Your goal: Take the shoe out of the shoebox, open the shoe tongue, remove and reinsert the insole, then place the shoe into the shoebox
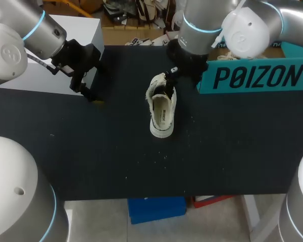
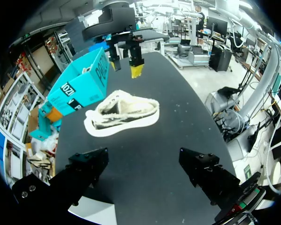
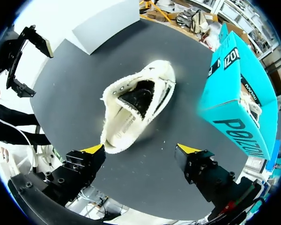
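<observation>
1. The shoe point(image 1: 161, 113) is out of the shoebox point(image 1: 257, 78) and sits on the desk point(image 1: 91, 151) near its middle, mouth up. The right hand point(image 3: 141, 151) hangs just above it, fingers spread and empty. The left hand point(image 2: 143, 161) is also spread and empty, well off to one side.
2. Nothing pins the shoe down. If the right hand tugs the tongue or insole alone, the whole shoe may lift, slide or roll over.
3. The mouth is narrow and its fuzzy collar looks soft. A finger coming down off-line could catch the collar and fold it inward instead of reaching the insole.
4. An insole pinched at one edge only may buckle or slip from the grip.
5. The shoebox stands close beside the right arm, so a wide swing could knock it.
</observation>
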Robot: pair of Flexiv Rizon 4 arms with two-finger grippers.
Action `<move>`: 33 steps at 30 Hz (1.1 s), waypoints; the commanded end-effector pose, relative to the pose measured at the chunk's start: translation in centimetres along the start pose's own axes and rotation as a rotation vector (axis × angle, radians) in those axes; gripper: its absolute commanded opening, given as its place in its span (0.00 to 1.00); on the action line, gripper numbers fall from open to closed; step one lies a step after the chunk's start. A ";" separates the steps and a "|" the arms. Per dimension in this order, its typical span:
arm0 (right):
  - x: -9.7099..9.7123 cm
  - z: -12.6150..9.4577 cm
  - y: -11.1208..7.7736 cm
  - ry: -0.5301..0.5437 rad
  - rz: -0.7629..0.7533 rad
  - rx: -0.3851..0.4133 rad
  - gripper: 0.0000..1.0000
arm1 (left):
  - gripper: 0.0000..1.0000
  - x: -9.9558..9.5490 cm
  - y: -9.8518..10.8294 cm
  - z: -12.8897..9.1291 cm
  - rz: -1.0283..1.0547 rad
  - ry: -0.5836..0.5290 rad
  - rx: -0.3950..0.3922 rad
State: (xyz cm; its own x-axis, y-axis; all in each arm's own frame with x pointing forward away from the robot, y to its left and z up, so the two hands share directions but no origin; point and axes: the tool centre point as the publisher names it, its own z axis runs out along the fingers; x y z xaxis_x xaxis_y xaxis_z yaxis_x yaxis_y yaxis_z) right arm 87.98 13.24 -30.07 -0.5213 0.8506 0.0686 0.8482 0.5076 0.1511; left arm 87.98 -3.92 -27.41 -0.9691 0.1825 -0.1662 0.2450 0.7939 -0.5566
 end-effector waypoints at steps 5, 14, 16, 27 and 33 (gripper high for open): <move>-0.2 3.3 2.0 0.046 0.044 -0.006 0.70 | 1.00 0.0 0.0 0.0 0.001 0.001 -0.003; -0.7 5.7 3.7 0.068 0.080 -0.001 0.44 | 1.00 0.0 0.0 0.0 0.001 0.001 -0.003; -0.8 6.3 4.0 0.069 0.087 0.003 0.42 | 1.00 0.0 0.0 0.0 0.001 0.001 -0.003; -1.3 9.3 4.2 0.086 0.117 0.014 0.38 | 1.00 0.0 0.0 0.0 0.001 0.001 -0.003; -1.3 10.4 3.7 0.085 0.147 0.015 0.34 | 1.00 0.0 0.0 0.0 0.001 0.001 -0.003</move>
State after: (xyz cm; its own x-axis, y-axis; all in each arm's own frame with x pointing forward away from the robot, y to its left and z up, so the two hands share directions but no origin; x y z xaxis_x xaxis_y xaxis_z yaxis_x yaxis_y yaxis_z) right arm 92.79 15.20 -39.09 -0.3994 0.9008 0.1706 0.9160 0.3844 0.1150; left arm 87.98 -3.92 -27.41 -0.9690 0.1825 -0.1662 0.2450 0.7939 -0.5566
